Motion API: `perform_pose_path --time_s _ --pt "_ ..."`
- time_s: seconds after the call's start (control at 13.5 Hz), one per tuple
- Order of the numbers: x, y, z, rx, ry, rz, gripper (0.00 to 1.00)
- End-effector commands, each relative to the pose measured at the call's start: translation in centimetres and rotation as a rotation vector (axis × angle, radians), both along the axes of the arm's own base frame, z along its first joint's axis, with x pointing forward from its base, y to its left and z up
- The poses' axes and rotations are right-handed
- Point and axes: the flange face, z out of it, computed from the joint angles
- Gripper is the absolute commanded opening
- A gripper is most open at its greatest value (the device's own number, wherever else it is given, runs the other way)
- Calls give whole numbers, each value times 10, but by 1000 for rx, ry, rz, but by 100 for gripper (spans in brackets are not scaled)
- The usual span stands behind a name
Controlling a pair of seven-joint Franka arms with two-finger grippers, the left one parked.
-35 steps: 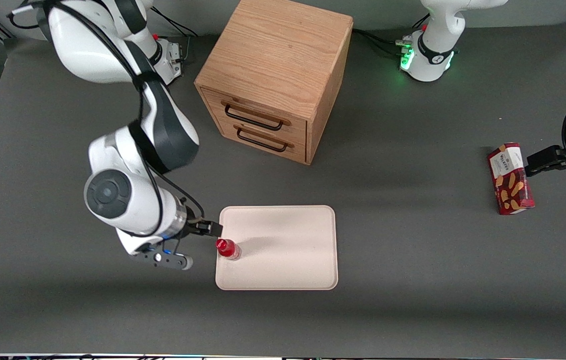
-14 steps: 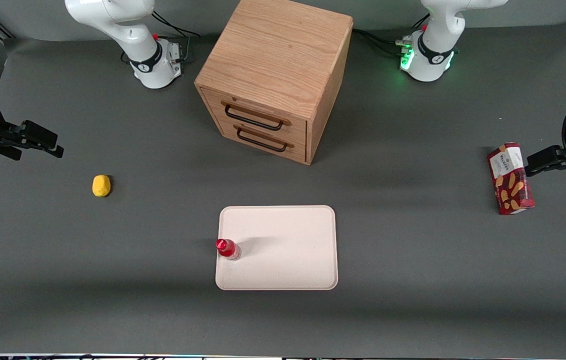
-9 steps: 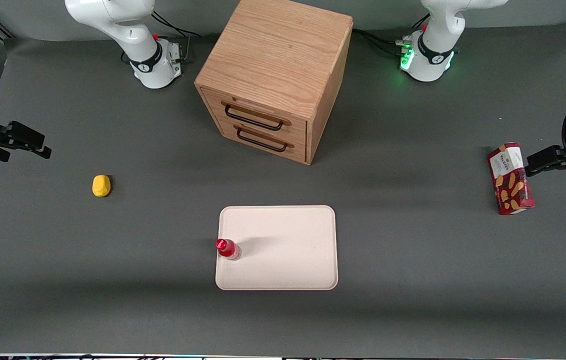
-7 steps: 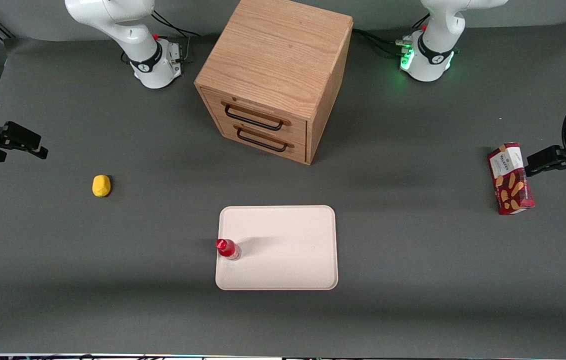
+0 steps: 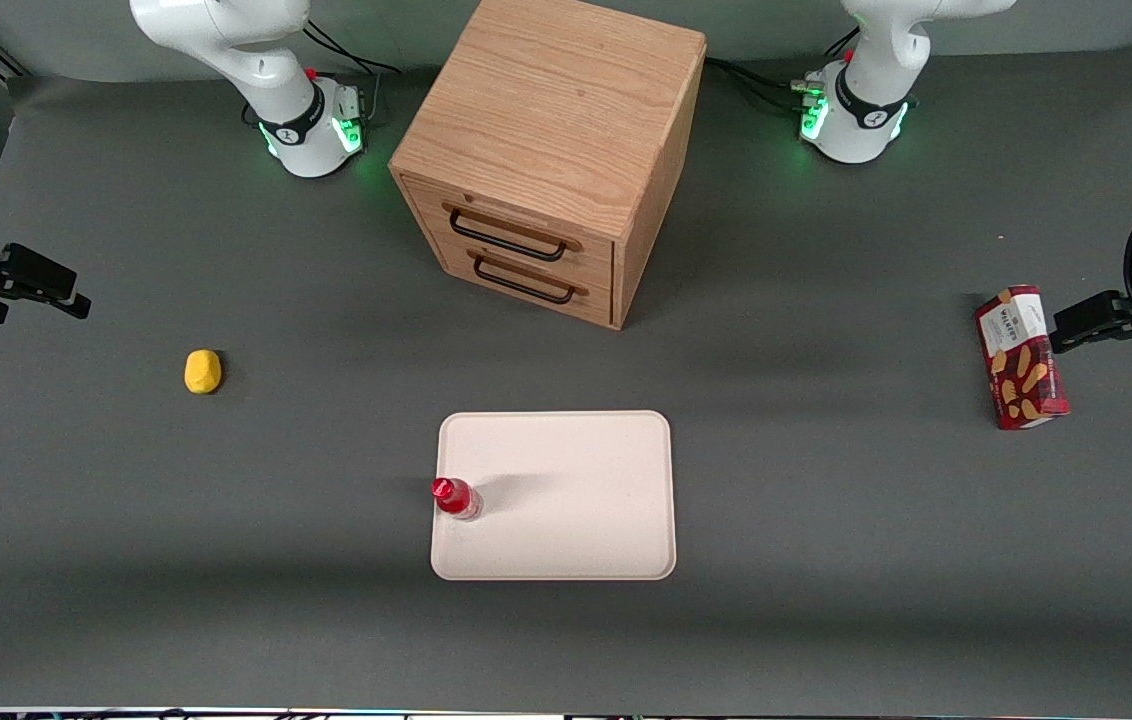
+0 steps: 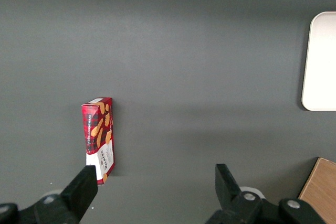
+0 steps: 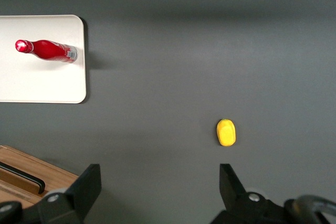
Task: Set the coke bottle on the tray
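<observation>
My gripper [image 5: 31, 283] is hovering with its fingers spread apart and empty at the working arm's end of the tabletop [image 5: 826, 600]. The yellow lump [image 5: 203, 371] is lying between it and the tray [image 5: 576, 500]. The coke bottle [image 5: 454, 497] is standing upright just inside the tray's rim; it looks light, smooth and tippy, best gripped mid-body.

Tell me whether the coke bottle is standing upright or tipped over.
Upright: the coke bottle stands on the tray, red cap up. The gripper, jaws open, is far off.
</observation>
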Motion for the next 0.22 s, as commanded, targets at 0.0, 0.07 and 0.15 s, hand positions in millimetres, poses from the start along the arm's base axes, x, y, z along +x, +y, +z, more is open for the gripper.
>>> perform_pose_path --time_s 0.0,0.07,0.15 --pt "-4 7 5 -21 -21 29 100" --pt "-4 7 5 -21 -21 27 100" --pt "-4 7 4 -19 -18 26 100"
